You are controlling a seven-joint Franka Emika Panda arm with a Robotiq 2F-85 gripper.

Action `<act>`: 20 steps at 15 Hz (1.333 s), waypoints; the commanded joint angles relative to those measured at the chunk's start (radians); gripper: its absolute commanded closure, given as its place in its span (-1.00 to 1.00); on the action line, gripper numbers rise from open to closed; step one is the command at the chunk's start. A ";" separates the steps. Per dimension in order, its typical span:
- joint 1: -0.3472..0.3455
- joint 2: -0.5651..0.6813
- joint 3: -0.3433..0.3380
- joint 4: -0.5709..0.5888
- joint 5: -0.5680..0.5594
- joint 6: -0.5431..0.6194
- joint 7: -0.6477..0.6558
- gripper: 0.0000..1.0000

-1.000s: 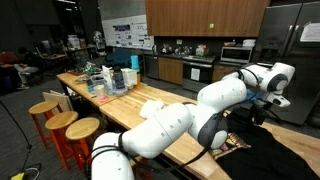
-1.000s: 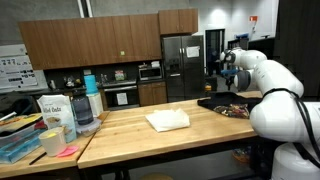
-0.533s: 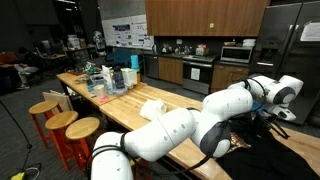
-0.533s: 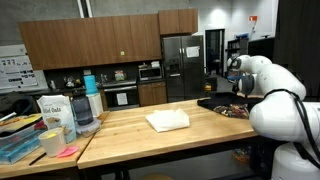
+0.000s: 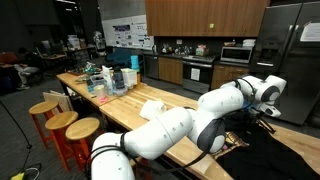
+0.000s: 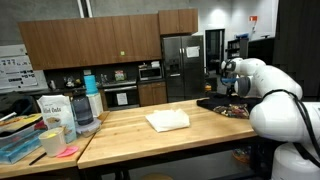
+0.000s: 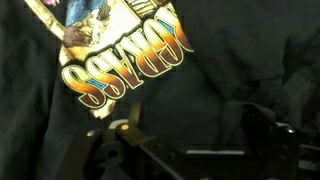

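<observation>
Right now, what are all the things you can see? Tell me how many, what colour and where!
Shirt: one, black with a yellow-orange print, on the table end under the claw.
Folded cloth: one, white, middle of the table.
Table: one, light wood, long, running through the room.
Stools: three, wooden tops on red legs, beside the table.
Bottle: one, blue, among clutter at the table's far end.
Bag: one, white, near the bottle.
Fridge: one, dark steel, at the back wall.
Cabinets: a row, brown, high on the back wall.
Robot arm: one, white, reaching over the table.
Claw: one, black, open, above the shirt.
</observation>
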 commanded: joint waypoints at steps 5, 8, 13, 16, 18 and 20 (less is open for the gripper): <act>0.083 0.043 0.008 0.015 0.001 -0.040 -0.025 -1.00; 0.101 0.046 0.027 0.012 0.014 -0.049 -0.075 -1.00; 0.130 0.059 0.090 0.019 0.066 -0.055 -0.217 -1.00; 0.159 0.069 0.131 0.020 0.107 -0.062 -0.306 -1.00; 0.185 0.074 0.153 0.017 0.124 -0.080 -0.370 -1.00; 0.218 0.062 0.155 0.017 0.113 -0.116 -0.414 -1.00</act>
